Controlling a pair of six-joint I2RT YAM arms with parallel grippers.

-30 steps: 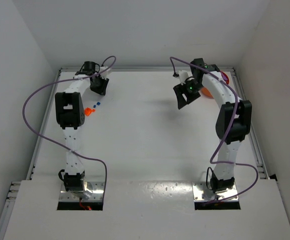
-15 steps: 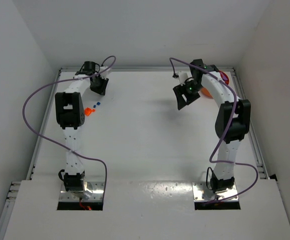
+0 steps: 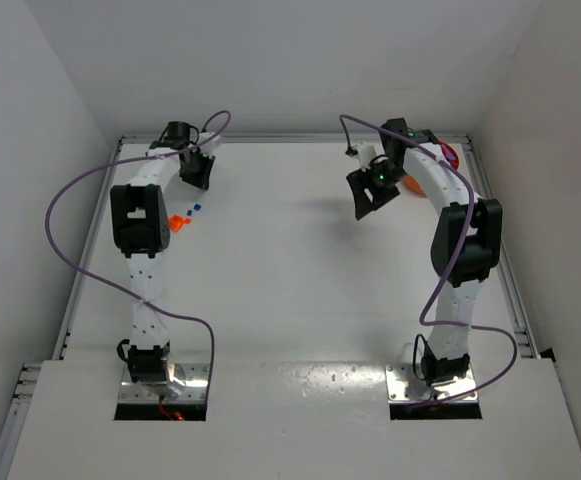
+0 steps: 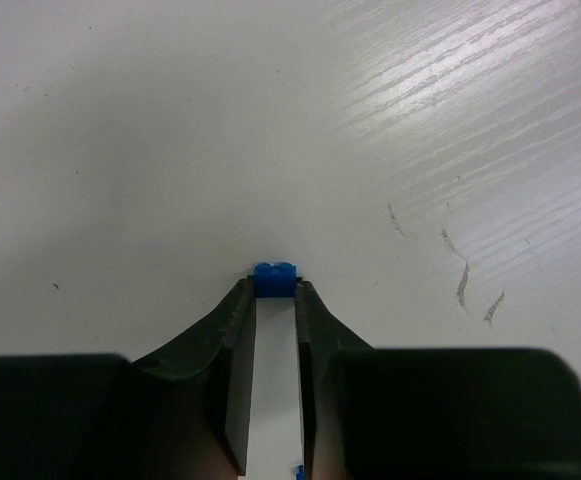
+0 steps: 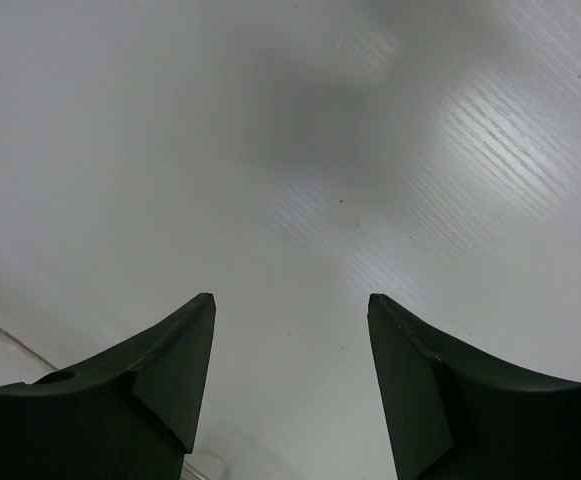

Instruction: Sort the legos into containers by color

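A tiny blue lego (image 4: 275,277) is pinched between the tips of my left gripper (image 4: 275,292), which is shut on it right at the table surface. From above, that left gripper (image 3: 195,172) sits at the far left of the table. Just in front of it lie an orange-red lego (image 3: 178,222) and small blue legos (image 3: 194,210). The orange container (image 3: 413,187) shows only as a sliver behind the right arm at the far right. My right gripper (image 5: 290,300) hangs open above bare table, nothing between its fingers.
A purple cable (image 3: 80,190) loops off each arm. White walls close the table on the left, back and right, with a raised rail (image 3: 500,240) along the right edge. A speck of another blue lego (image 4: 296,470) shows between the left fingers' bases.
The left gripper's jaws have closed onto the blue lego. Neither arm has visibly moved in the top view, and the right gripper stays open.
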